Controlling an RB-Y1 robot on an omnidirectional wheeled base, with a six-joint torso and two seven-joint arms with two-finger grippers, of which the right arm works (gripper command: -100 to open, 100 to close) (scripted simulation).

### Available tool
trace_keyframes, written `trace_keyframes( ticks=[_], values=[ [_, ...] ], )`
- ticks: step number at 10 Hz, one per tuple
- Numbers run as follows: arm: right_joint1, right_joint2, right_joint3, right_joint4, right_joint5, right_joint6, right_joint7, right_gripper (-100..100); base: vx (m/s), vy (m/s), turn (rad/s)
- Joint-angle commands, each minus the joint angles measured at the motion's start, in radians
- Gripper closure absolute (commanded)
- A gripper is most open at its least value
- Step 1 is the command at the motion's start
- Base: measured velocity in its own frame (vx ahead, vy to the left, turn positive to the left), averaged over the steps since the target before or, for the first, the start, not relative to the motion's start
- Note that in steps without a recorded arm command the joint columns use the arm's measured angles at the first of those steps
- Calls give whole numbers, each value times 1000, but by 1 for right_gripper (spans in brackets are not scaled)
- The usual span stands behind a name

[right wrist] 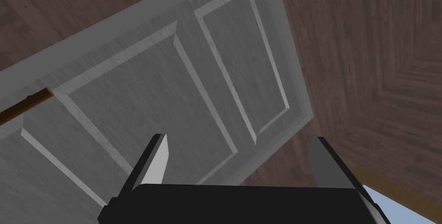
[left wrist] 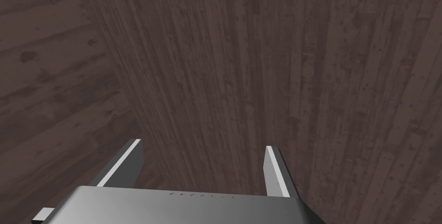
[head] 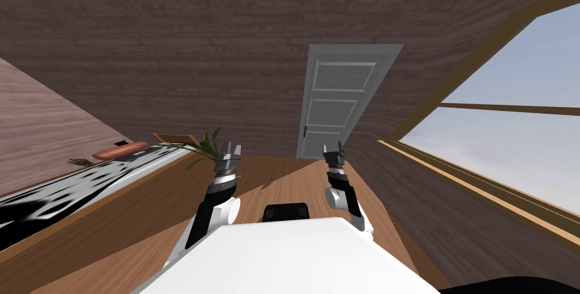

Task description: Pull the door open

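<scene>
A grey panelled door [head: 334,103] stands shut in the dark wood wall ahead, with a small dark handle [head: 305,132] on its left edge. My right gripper [head: 334,150] is raised in front of the door's lower part, some way short of it, and is open with nothing between its fingers. In the right wrist view the right gripper [right wrist: 241,156] points at the door's panels [right wrist: 172,96]. My left gripper [head: 231,150] is held up to the left of the door. It is open [left wrist: 203,161] and empty, facing the dark wood wall.
A wooden bed with a black-and-white patterned cover [head: 85,183] runs along the left, with a green plant [head: 207,146] and a reddish-brown object [head: 119,150] at its far end. A big window [head: 510,137] lines the right wall. Wood floor [head: 272,174] lies between.
</scene>
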Motion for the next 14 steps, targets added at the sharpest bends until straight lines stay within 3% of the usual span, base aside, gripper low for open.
trace_keyframes(
  ticks=[1, 14],
  values=[
    [-6, -2, 4, 34, -17, -15, -27, -100, 89, -29, 94],
    [-79, -22, 18, 318, -160, -112, -240, -100, 85, -38, 92]
  ],
)
